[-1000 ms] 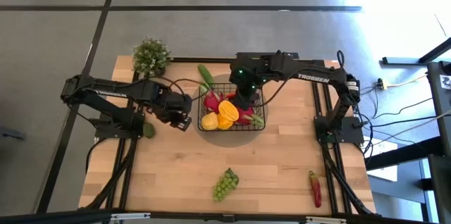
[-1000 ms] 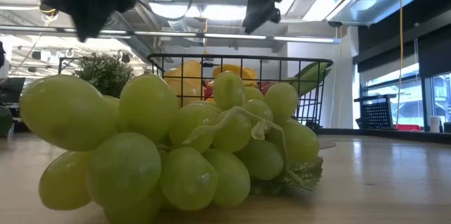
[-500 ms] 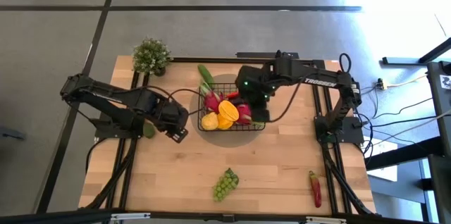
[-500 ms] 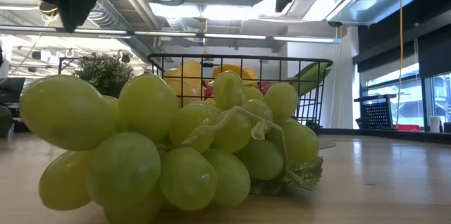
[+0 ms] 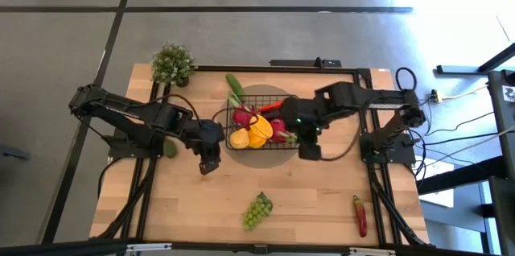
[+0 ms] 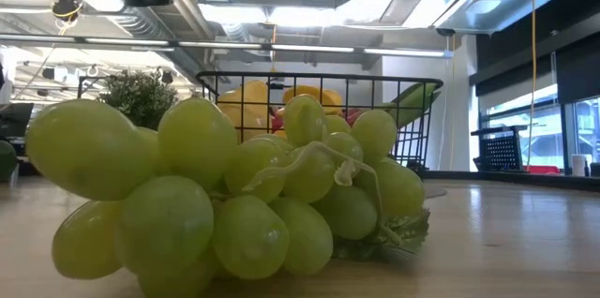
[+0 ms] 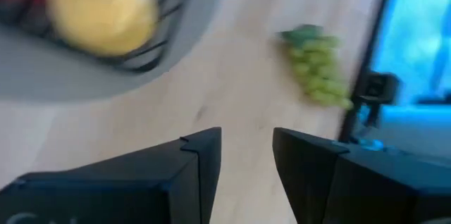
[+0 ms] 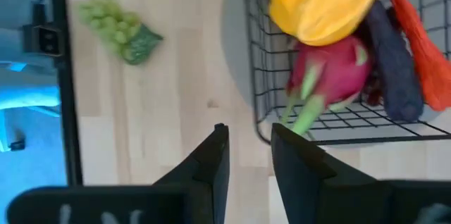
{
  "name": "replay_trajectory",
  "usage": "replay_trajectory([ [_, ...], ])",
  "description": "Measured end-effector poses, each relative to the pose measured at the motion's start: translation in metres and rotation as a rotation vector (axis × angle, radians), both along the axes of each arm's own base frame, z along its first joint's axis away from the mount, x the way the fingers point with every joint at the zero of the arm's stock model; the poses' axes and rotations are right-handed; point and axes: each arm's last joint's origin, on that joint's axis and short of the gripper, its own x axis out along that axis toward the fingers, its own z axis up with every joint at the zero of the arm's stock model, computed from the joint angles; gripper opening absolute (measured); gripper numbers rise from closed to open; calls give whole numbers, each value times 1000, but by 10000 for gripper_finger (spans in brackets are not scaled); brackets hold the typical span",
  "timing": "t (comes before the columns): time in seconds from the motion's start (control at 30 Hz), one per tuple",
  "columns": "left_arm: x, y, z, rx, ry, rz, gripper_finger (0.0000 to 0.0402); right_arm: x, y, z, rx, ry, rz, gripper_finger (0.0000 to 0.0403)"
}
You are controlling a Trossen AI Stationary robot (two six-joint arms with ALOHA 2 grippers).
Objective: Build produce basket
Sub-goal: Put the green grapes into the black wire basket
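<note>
Left hand [image 7: 246, 155] empty, fingers [image 7: 204, 160] slightly apart above bare desk [image 7: 211, 83]; basket [image 7: 151, 48] with lemon [image 7: 106, 9] beside; green grapes [image 7: 317, 65] farther off.

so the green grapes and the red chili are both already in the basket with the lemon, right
Not quite. The lemon is in the basket, but the green grapes and the red chili both lie on the bare table, apart from it near the front edge. The high view shows this.
</note>
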Motion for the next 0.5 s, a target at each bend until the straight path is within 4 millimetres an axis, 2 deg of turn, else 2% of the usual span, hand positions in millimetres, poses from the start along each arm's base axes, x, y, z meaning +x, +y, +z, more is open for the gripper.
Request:
replay_trajectory([
  [0.13, 12, -10, -2, 10, -74, -104, 117, -17, 19, 13, -35, -51, 54, 96],
  [0.27, 29, -25, -10, 10, -131, -149, 117, -36, 28, 27, -91, -110, 35, 96],
  [0.5, 61, -70, -47, 50, -184, -312, 118, -65, 34, 46, -97, -198, 45, 96],
])
